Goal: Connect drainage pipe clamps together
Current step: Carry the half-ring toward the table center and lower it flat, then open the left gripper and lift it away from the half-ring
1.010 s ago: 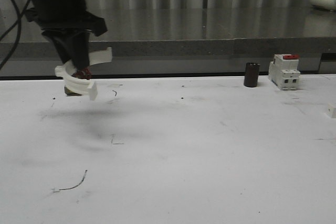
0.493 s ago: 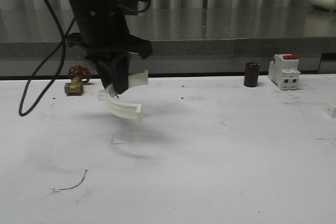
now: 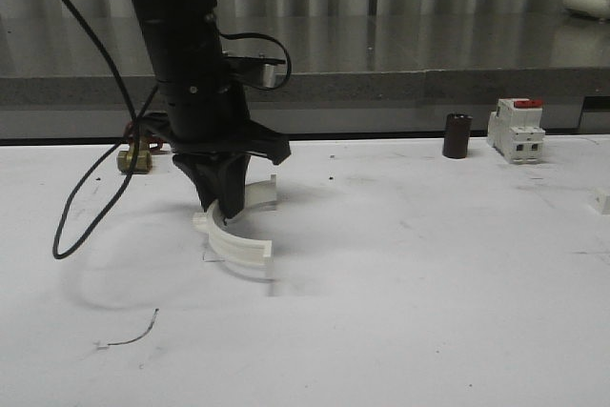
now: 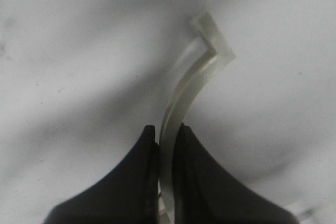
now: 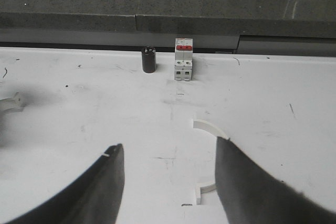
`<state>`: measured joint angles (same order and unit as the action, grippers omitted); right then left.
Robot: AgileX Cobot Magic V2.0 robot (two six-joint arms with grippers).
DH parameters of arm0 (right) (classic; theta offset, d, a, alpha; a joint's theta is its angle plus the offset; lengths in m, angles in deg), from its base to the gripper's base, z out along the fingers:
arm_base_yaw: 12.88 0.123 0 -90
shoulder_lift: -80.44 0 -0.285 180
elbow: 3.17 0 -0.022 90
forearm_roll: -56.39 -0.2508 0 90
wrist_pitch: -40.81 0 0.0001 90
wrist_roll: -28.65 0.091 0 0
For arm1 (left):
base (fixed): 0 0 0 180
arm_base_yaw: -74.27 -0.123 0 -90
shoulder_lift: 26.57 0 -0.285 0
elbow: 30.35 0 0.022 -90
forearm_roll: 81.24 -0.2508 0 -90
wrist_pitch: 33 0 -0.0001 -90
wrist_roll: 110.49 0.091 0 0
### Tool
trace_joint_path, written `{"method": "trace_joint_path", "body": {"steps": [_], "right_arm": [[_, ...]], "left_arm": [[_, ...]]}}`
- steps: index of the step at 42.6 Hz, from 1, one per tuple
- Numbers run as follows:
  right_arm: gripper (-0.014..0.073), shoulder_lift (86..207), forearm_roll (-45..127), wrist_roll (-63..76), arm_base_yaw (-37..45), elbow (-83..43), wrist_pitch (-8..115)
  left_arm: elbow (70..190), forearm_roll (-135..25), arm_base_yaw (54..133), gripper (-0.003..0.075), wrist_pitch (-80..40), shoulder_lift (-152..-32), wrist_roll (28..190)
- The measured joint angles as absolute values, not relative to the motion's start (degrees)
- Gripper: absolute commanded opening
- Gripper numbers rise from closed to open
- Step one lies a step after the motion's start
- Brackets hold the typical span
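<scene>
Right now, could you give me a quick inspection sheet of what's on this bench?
Surface: white table, scuffed, with dark specks and pen marks.
Job's things: one clamp half held by the left gripper, low over the table; second clamp half lying on the table beside the right gripper.
Clutter: black cylinder, breaker with red top, brass valve with red handle.
Grippers: left gripper shut on a clamp half; right gripper open.
Cables: black cable looping down from the left arm.
Surroundings: grey ledge behind the table.
</scene>
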<state>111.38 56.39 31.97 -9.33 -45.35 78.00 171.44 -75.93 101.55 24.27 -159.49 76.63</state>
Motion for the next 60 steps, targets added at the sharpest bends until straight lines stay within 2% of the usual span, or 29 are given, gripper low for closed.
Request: {"method": "trace_joint_path", "body": {"steps": [22,25,33,37,51,60], "right_arm": [[0.0425,111.38,56.39,31.97,-9.33,-45.35,78.00],[0.0425,111.38,56.39,31.97,-9.33,-45.35,78.00],[0.0425,111.38,56.39,31.97,-9.33,-45.35,78.00],[0.0425,111.38,56.39,31.97,-9.33,-45.35,78.00],[0.0425,111.38,56.39,31.97,-9.33,-45.35,78.00],[0.0425,111.38,56.39,31.97,-9.33,-45.35,78.00]], "left_arm": [[171.53,-75.68,101.55,-0.0015,23.82,-160.01,76.52],[171.53,-75.68,101.55,0.0022,23.82,-160.34,76.52],[171.53,-75.68,101.55,0.0228,23.68,-160.66,76.52],[171.53,-75.68,101.55,0.0270,23.68,-160.66,76.52],[171.53,-76.08,101.55,0.0276,23.55,-159.83,76.52],[171.53,-76.97,101.55,0.0273,23.66,-152.96,76.52]]}}
